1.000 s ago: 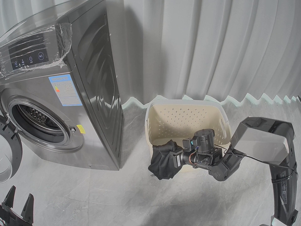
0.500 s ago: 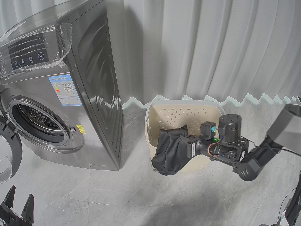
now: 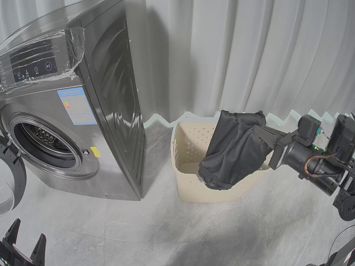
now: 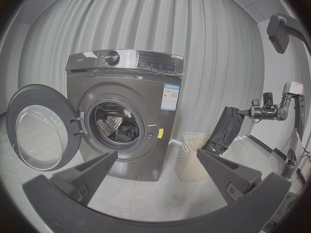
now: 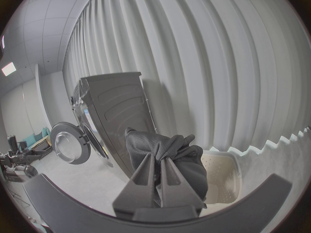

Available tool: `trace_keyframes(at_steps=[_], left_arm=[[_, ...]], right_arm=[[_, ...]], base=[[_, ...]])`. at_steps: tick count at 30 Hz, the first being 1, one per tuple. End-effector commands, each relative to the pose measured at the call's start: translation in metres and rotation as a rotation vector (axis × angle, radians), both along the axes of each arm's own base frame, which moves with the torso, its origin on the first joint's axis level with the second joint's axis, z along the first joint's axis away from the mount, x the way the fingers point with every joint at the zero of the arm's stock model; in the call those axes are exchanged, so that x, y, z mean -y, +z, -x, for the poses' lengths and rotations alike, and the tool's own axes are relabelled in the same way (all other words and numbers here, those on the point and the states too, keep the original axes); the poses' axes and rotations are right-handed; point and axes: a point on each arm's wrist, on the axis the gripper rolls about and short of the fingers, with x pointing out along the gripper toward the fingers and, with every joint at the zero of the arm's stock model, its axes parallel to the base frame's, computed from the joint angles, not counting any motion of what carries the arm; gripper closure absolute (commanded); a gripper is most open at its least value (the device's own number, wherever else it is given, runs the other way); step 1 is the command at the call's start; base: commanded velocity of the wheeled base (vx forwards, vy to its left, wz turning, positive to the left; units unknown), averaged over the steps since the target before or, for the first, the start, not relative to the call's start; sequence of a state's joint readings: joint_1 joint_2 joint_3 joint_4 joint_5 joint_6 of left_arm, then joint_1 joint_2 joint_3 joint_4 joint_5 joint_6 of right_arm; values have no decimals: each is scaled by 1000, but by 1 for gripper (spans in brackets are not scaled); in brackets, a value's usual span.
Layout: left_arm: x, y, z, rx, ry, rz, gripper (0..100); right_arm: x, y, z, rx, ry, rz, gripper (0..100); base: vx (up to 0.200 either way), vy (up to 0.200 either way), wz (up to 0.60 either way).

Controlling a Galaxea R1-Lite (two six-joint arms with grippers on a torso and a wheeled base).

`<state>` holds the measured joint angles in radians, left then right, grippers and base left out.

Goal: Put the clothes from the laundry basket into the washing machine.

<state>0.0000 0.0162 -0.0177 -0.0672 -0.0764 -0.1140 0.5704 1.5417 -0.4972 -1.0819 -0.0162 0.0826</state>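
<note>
My right gripper is shut on a dark grey garment, which hangs from it above the cream laundry basket; its lower hem dangles over the basket's front rim. The right wrist view shows the gripper pinching the bunched garment, the basket below. The grey washing machine stands at the left with its door swung open and dark clothes in the drum. My left gripper hangs low at the lower left, open and holding nothing, facing the machine.
White curtains hang behind the basket and the machine. The grey tiled floor lies open between machine and basket. The open door juts out at the far left edge.
My right gripper has lifted the dark garment up from in front of the basket and drawn it back to the right. The left gripper has shifted only slightly.
</note>
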Motion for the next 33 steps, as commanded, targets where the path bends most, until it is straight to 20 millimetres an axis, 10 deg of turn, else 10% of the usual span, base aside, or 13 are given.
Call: trace_keyframes(at_steps=[1, 15, 33], left_arm=[[0, -5, 0, -4, -19, 7, 0], [0, -5, 0, -3, -17, 20, 0], [0, -5, 0, -3, -10, 23, 0]], right_arm=[[8, 15, 18, 56, 7, -39, 100], [7, 6, 16, 29, 11, -25, 100], [8, 3, 16, 19, 6, -18, 100]], base=[[-200, 0, 0], [-114, 0, 0], [0, 200, 0]])
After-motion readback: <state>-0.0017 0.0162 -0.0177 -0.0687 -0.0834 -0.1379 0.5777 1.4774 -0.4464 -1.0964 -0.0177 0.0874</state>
